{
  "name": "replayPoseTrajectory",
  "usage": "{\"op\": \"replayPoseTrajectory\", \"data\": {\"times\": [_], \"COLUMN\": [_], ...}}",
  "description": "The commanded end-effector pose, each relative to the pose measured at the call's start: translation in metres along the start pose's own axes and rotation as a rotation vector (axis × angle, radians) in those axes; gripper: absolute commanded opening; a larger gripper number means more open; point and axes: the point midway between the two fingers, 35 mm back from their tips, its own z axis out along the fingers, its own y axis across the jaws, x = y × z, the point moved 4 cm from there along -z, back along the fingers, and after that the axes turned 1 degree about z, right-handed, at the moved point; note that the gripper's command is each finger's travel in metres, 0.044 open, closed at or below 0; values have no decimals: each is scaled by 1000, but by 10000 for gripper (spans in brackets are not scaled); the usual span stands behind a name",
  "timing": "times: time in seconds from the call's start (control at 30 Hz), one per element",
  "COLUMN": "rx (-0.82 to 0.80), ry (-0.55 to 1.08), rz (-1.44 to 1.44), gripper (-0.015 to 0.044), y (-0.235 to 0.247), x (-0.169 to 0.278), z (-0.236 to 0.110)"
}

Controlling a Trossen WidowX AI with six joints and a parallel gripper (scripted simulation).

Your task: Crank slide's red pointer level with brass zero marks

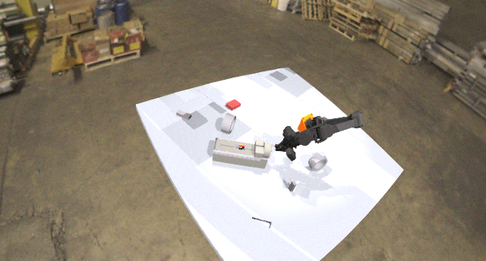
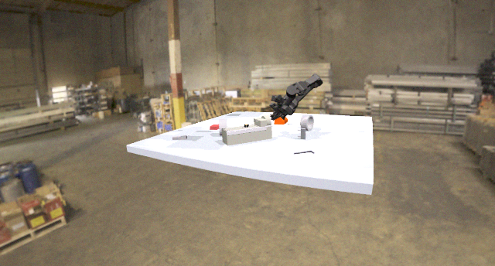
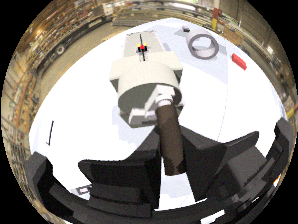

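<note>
The beige machine [image 1: 239, 157] [image 2: 247, 136] [image 3: 145, 74] stands on the white table, with its round hub facing the arm. The slide's small red pointer [image 1: 242, 146] [image 3: 142, 47] lies by the slot on top, close to the yellow zero marks; the views are too coarse to tell whether it is exactly level with them. The crank's dark brown handle [image 3: 172, 156] sticks out from a pale crank arm at the hub's lower right in the wrist view. My gripper [image 1: 277, 147] [image 2: 273, 117] [image 3: 166, 128] is shut on this handle, one black finger on each side.
A grey ring [image 1: 228, 124] [image 3: 203, 46] and a red block [image 1: 233, 105] [image 3: 239, 61] lie beyond the machine. Another ring [image 1: 317, 161] [image 2: 307, 122], a small grey bracket [image 1: 291, 185], an orange object [image 1: 303, 124] and a black hex key [image 1: 261, 220] [image 2: 304, 152] are also on the table.
</note>
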Motion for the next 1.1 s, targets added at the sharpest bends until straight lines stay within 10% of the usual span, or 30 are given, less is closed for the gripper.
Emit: {"op": "replayPoseTrajectory", "data": {"times": [0.0,1.07], "rx": [-23,-23], "ry": [-7,-7], "rz": [-5,-5], "gripper": [0,0], "y": [8,13], "x": [-2,-2], "z": [-3,-2]}}
